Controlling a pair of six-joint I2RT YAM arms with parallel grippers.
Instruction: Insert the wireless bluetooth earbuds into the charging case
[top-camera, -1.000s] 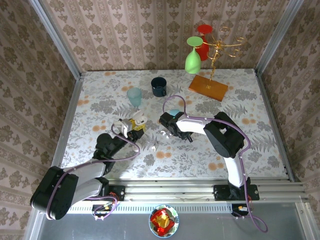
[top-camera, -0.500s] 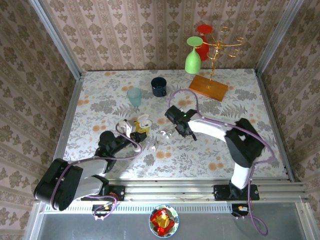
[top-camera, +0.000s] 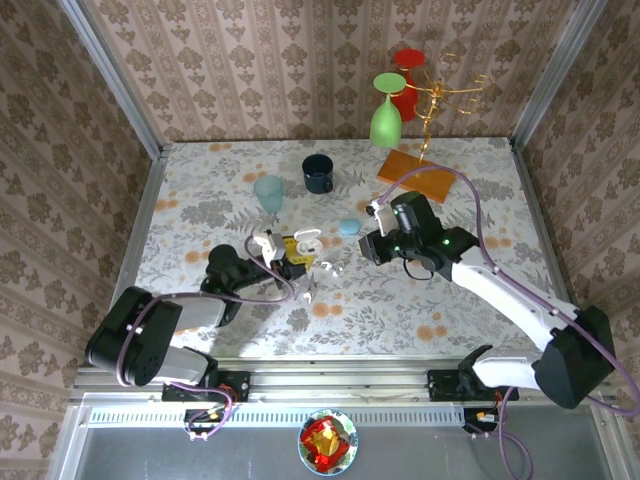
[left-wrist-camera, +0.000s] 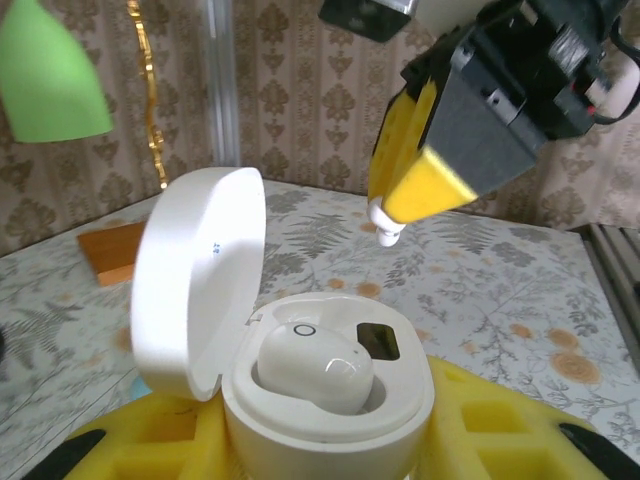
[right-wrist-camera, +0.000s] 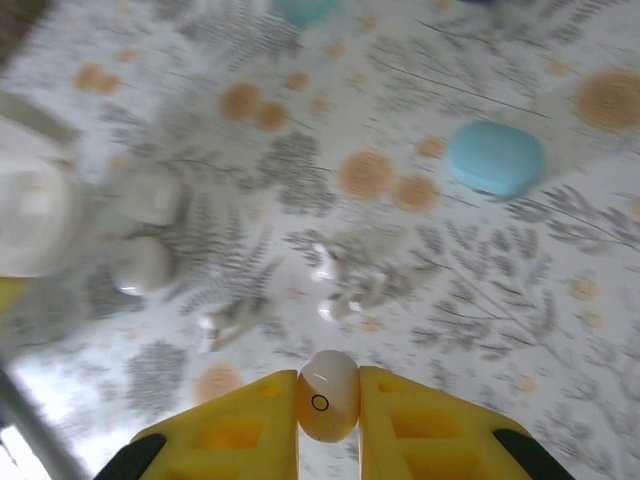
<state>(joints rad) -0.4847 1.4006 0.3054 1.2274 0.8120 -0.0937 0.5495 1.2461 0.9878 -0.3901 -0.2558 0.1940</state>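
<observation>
Over the table (right-wrist-camera: 480, 300), your right gripper (right-wrist-camera: 328, 425) pinches one earbud (right-wrist-camera: 327, 393) — your left gripper (left-wrist-camera: 320, 435) clamps the open charging case (left-wrist-camera: 200, 285).

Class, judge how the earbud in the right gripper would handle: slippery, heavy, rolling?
Probably slippery: the earbud looks glossy and rounded in the right gripper. Likely light, being tiny beside the fingers. Dropped, its egg shape would probably roll.

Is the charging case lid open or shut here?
Open: the charging case has its lid raised, with one earbud seated inside.
</observation>
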